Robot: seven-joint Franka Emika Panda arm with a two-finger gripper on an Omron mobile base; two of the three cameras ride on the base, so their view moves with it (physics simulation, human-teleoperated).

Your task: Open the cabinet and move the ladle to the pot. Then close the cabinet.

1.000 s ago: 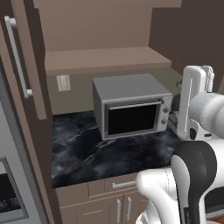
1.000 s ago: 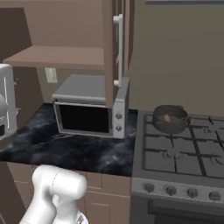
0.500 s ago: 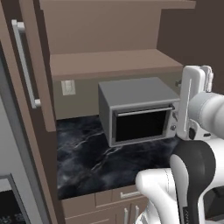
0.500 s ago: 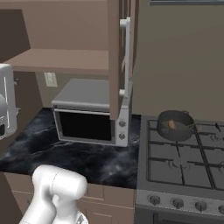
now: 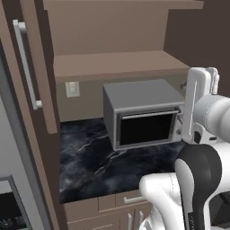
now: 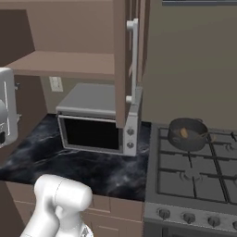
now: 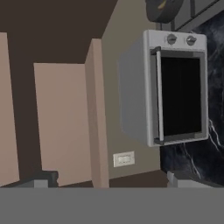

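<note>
The cabinet stands open: its left door (image 5: 38,67) with the long silver handle swings out in the left base view, its right door (image 6: 121,65) hangs edge-on above the microwave. The shelf (image 5: 117,65) inside is bare. The dark pot (image 6: 187,134) sits on the stove's back left burner, and a brown piece that looks like the ladle (image 6: 184,133) lies inside it. The pot's (image 7: 164,8) rim also peeks in at the top of the hand view. My gripper (image 7: 109,180) is open and holds nothing, raised in front of the microwave. The hand (image 5: 200,103) hangs right of the microwave.
A grey microwave (image 5: 143,114) stands on the black marble counter (image 5: 94,161) under the cabinet. The gas stove (image 6: 194,171) adjoins it on the right. A wall outlet (image 5: 72,88) sits behind the counter. Low drawers (image 5: 121,202) run along the counter front.
The whole picture has shifted and grown a little, so the base has moved. The arm keeps its pose and the gripper stays open. Cabinet doors, pot and microwave stand as before.
</note>
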